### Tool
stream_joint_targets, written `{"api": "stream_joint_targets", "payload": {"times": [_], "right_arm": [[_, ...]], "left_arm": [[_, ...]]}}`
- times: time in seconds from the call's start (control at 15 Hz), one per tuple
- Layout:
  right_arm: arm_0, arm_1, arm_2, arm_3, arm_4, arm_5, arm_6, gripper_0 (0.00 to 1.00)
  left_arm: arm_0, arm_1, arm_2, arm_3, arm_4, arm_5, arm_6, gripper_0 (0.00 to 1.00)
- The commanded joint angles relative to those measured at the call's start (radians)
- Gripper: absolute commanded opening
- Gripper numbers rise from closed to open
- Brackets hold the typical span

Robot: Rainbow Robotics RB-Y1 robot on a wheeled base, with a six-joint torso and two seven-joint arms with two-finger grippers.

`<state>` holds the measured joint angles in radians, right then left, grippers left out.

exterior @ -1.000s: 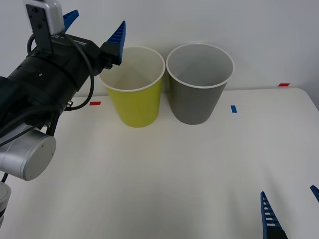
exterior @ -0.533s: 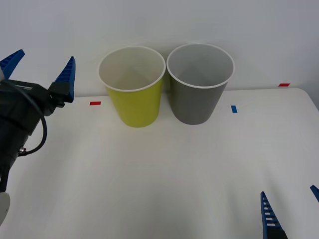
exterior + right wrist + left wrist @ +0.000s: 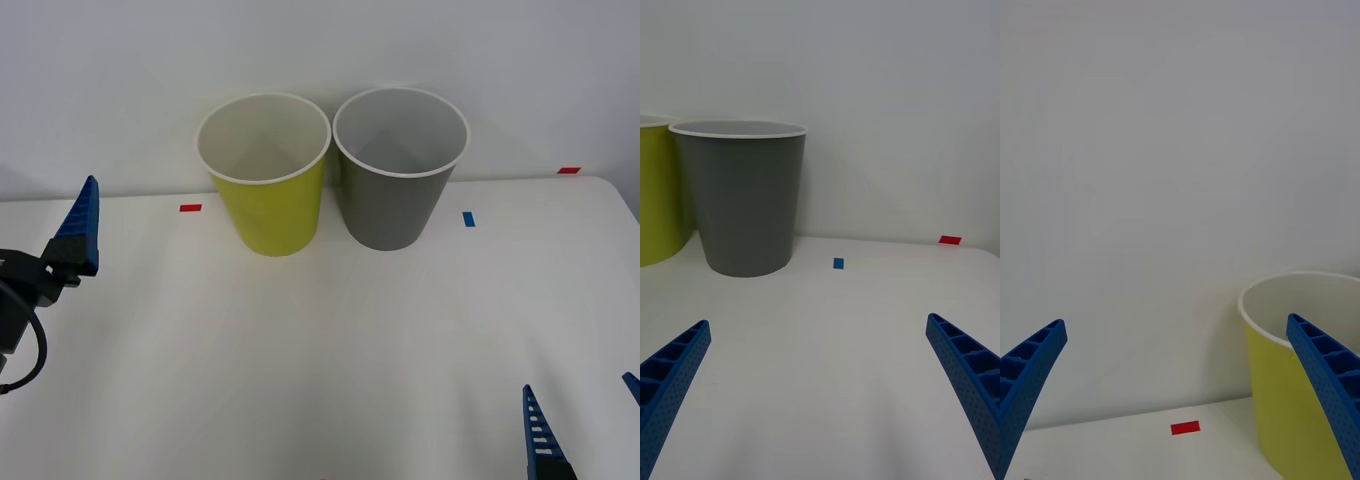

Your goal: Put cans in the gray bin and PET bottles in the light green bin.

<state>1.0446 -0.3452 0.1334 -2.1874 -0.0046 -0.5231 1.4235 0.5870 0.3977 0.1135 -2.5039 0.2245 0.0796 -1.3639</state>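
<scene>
Two bins stand upright at the back of my desk (image 3: 320, 340), close against the wall. The light green bin (image 3: 266, 175) is on the left and the gray bin (image 3: 399, 170) on the right, their rims just beside each other. My left gripper (image 3: 1176, 405) is out at the desk's left edge, fingers spread. My right gripper (image 3: 816, 390) sits at the near right corner, fingers apart.

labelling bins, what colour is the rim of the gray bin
White, on the gray bin; clearest in the front view.
</scene>
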Motion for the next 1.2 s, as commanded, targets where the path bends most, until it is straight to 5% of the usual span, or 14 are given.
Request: {"api": "stream_joint_targets", "payload": {"times": [0.07, 0.53, 1.2], "right_arm": [[0.000, 0.000, 0.000, 0.000, 0.000, 0.000, 0.000, 1.00], [0.000, 0.000, 0.000, 0.000, 0.000, 0.000, 0.000, 1.00], [0.000, 0.000, 0.000, 0.000, 0.000, 0.000, 0.000, 1.00]], "left_arm": [[0.111, -0.003, -0.011, 0.003, -0.001, -0.127, 0.000, 1.00], [0.200, -0.003, -0.106, 0.307, -0.017, -0.575, -0.011, 1.00], [0.402, -0.059, -0.173, 0.421, -0.030, -0.669, -0.012, 1.00]]}}
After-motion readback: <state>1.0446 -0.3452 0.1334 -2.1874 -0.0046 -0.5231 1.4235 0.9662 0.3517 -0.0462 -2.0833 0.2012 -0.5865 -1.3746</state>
